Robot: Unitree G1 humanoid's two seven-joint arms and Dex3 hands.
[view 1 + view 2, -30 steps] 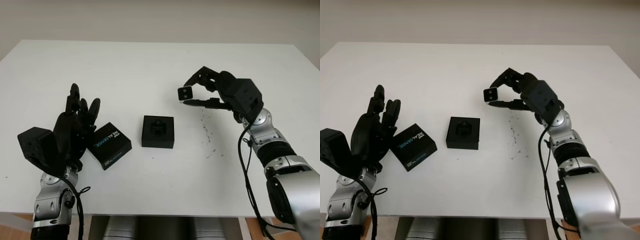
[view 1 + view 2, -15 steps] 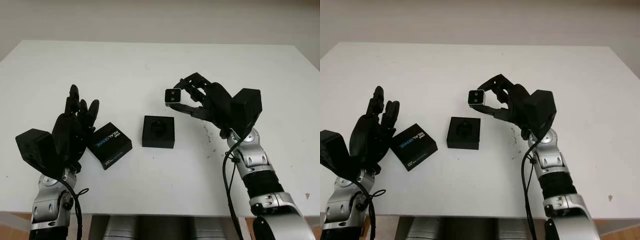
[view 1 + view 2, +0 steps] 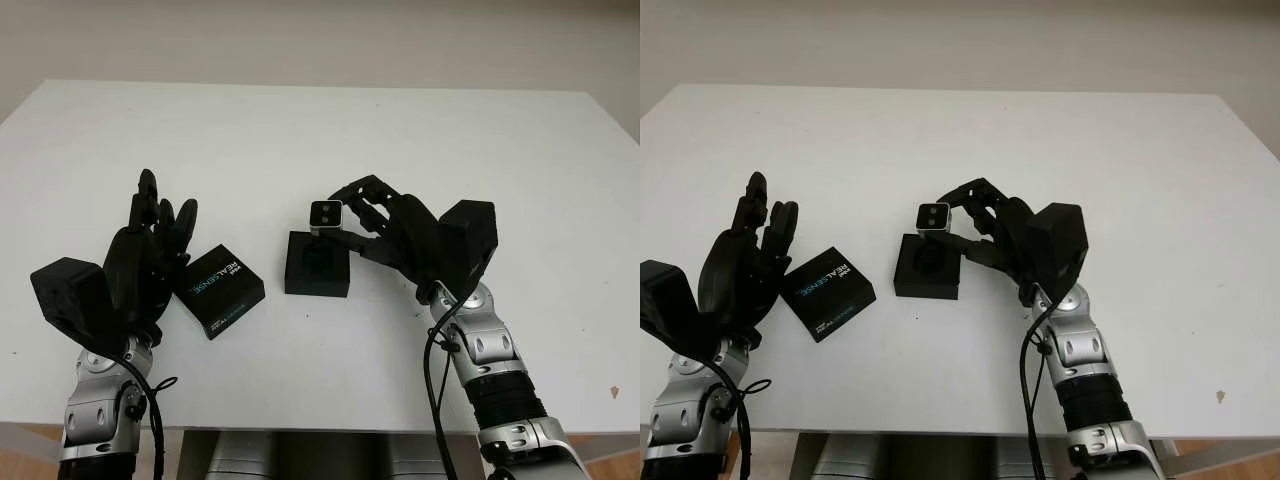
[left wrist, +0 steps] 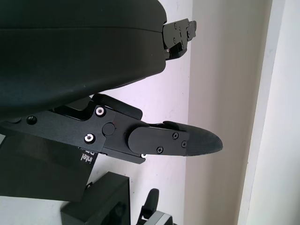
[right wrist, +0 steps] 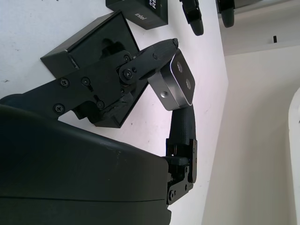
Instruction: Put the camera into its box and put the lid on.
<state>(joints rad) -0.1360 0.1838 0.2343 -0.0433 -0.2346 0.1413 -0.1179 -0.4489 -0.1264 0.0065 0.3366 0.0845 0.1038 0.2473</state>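
Observation:
The small silver camera [image 3: 326, 213] with two dark lenses is pinched in my right hand [image 3: 345, 213], held in the air just above the far edge of the open black box [image 3: 317, 264]. In the right wrist view the camera [image 5: 177, 86] sits between the fingertips, with the box [image 5: 89, 47] behind it. The box's black lid [image 3: 220, 290], printed with white and blue lettering, lies flat to the left of the box. My left hand [image 3: 150, 245] is open, raised just left of the lid and apart from it.
The white table [image 3: 300, 130] stretches wide behind the box. A few dark specks [image 3: 418, 297] lie on it under my right wrist. The table's front edge runs close below both forearms.
My right hand has carried the camera leftward and down, from right of the box to just over its far edge. The left hand, lid and box have stayed put.

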